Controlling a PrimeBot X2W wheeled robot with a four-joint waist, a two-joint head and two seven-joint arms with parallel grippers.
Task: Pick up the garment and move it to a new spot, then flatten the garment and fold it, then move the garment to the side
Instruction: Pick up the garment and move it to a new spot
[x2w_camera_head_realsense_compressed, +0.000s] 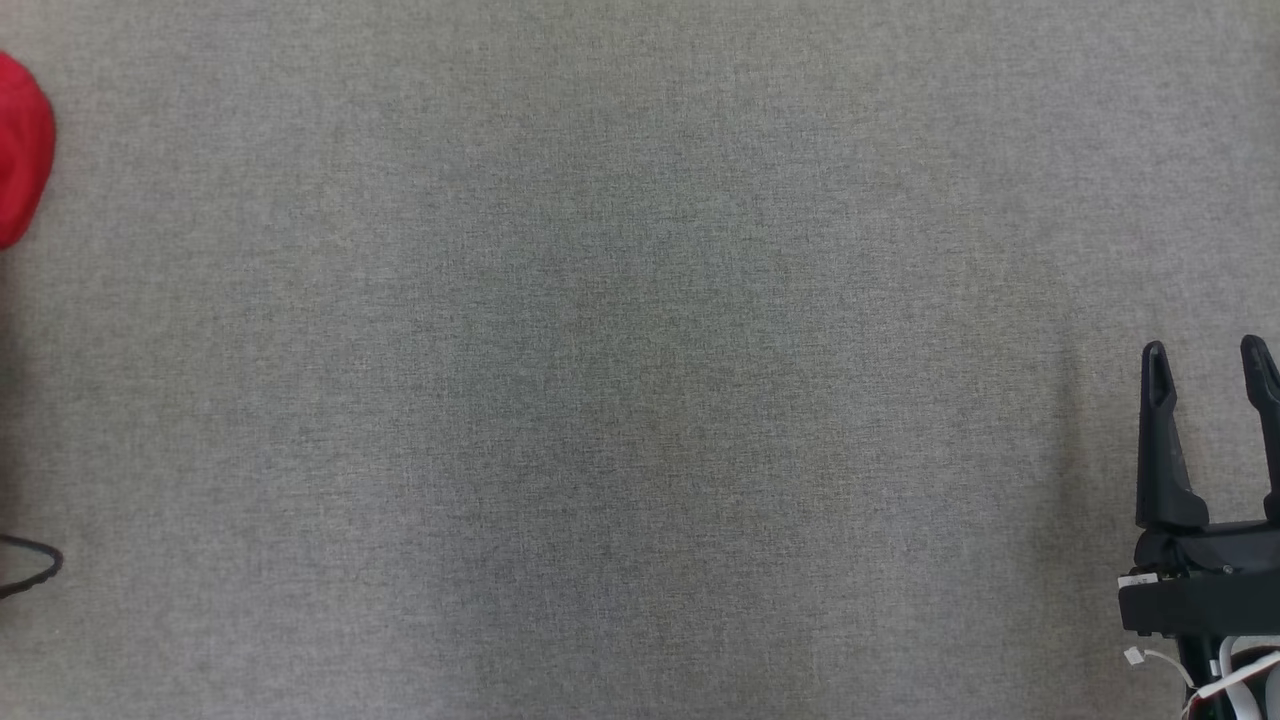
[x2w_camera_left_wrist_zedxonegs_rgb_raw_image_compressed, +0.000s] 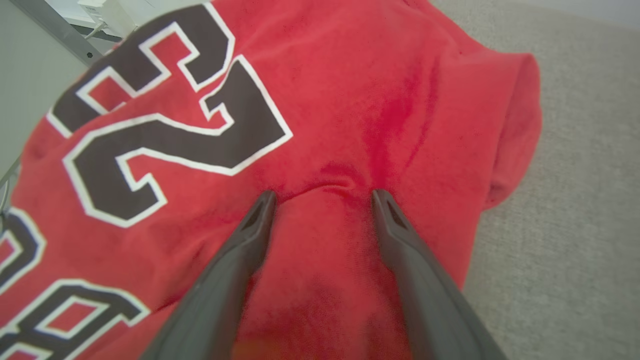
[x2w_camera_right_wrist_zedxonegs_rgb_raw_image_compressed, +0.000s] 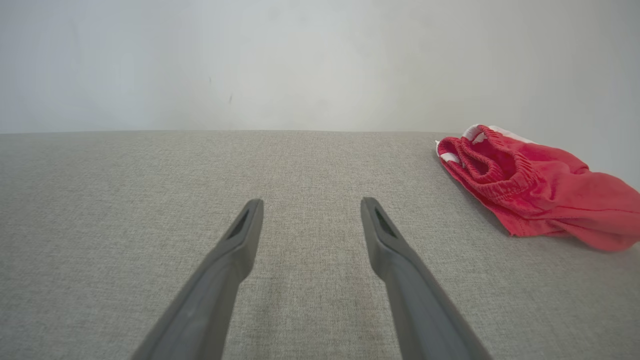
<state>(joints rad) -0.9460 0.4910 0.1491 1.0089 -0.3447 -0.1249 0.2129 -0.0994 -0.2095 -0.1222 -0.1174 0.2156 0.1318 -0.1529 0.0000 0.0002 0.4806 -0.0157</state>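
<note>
Red garment (x2w_camera_left_wrist_zedxonegs_rgb_raw_image_compressed: 400, 100), black white-edged numerals (x2w_camera_left_wrist_zedxonegs_rgb_raw_image_compressed: 200, 145), crumpled on grey surface (x2w_camera_left_wrist_zedxonegs_rgb_raw_image_compressed: 575, 200).

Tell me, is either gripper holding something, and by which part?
Nothing is held. The left gripper has jaws open at a crease of the red garment; the right gripper is open over the table.

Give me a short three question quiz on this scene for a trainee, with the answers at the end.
1. True or false: the right fingers are shut on the red garment.
2. What do the open left fingers point at? A) a cardboard box B) the red garment C) a blue towel
3. Fill in: in the head view, the red garment shows at the far ___ edge.
Key: 1 false; 2 B; 3 left.
</note>
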